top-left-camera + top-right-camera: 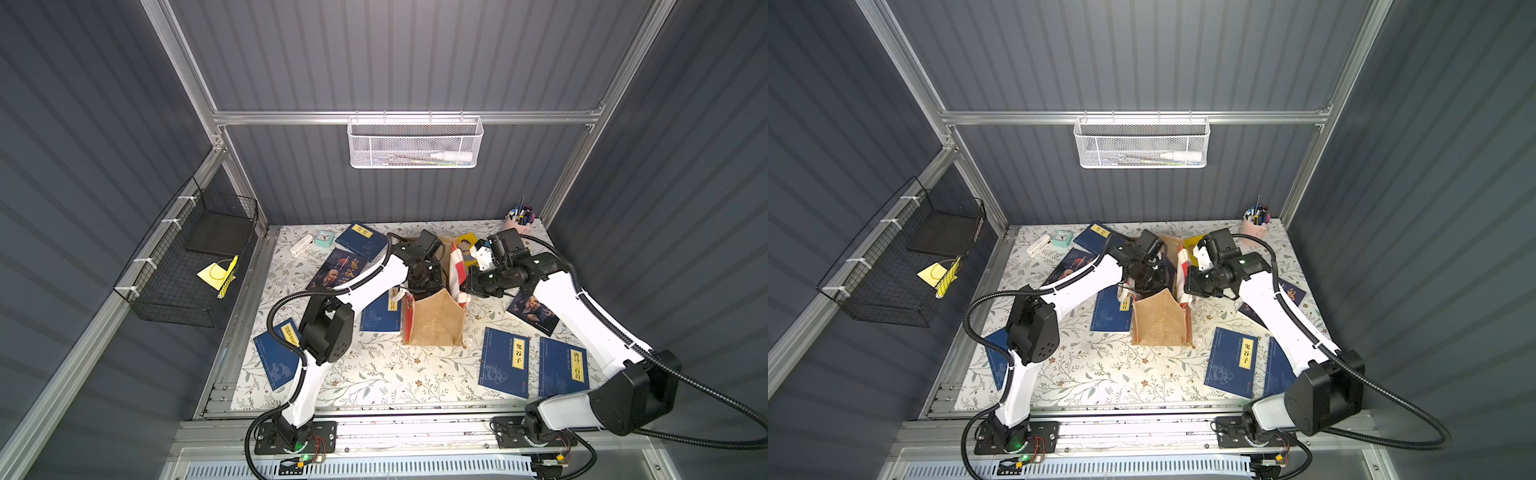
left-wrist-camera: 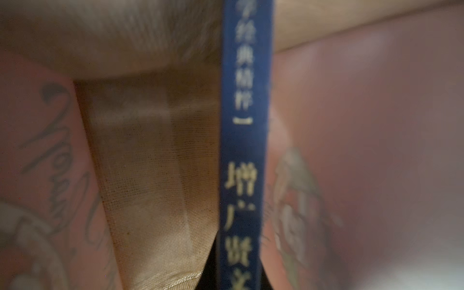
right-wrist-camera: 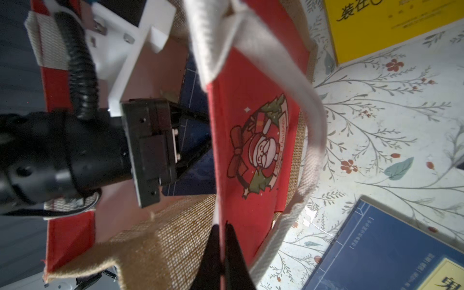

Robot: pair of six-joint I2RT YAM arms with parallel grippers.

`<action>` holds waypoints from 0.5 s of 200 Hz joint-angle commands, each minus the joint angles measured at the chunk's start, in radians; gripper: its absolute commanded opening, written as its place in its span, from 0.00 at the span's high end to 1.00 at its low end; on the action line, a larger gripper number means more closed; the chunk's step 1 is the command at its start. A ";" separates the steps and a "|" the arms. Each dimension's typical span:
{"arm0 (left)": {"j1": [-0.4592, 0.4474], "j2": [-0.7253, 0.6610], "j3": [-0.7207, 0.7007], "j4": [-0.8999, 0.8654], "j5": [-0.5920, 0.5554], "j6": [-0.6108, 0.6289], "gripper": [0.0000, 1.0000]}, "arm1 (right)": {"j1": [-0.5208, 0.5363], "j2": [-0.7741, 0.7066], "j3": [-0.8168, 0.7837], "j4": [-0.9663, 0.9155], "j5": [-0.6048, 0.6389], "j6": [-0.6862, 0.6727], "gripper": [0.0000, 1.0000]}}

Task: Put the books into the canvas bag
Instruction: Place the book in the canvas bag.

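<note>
While the left claw reaches down into the open mouth of the canvas bag, we see it clamped on a navy book. The book's spine runs up the middle of the left wrist view, with tan cloth on one side of it and reddish cloth on the other, all of it blurred. The bag stands upright near the middle of the table, between the two arms, with a tan burlap end facing the near edge.

The right claw is pinched together on the top edge of the bag's red side panel, the one printed with a Santa wreath. A white handle loops loosely beside that panel.

We count more books lying flat on the table. Two blue books sit side by side on the right, towards the near edge. Another blue one lies just beside the bag's left side, partly under the left arm. A portrait book shows under the right arm, and a yellow book lies beyond the bag at the far side.
</note>
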 commanded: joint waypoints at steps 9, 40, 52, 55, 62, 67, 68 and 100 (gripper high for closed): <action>0.014 -0.043 0.015 0.067 0.067 -0.076 1.00 | 0.000 -0.023 -0.024 -0.037 -0.057 -0.016 0.94; -0.006 0.010 0.043 0.049 0.066 -0.064 1.00 | 0.000 -0.024 -0.031 -0.028 -0.075 -0.007 0.94; -0.006 0.019 0.013 0.081 0.083 -0.070 1.00 | 0.000 -0.026 -0.030 -0.028 -0.076 -0.006 0.94; -0.006 0.020 0.004 0.090 0.083 -0.070 1.00 | 0.000 -0.026 -0.032 -0.028 -0.075 -0.007 0.94; -0.005 0.023 -0.019 0.107 0.083 -0.070 1.00 | 0.000 -0.027 -0.032 -0.028 -0.071 -0.006 0.94; -0.006 0.024 -0.035 0.120 0.082 -0.066 1.00 | -0.001 -0.028 -0.031 -0.030 -0.069 -0.006 0.94; -0.006 0.024 -0.038 0.122 0.082 -0.066 1.00 | -0.001 -0.029 -0.031 -0.030 -0.069 -0.006 0.94; -0.005 0.040 -0.121 0.173 0.057 -0.031 1.00 | -0.002 -0.034 -0.037 -0.035 -0.037 -0.006 0.94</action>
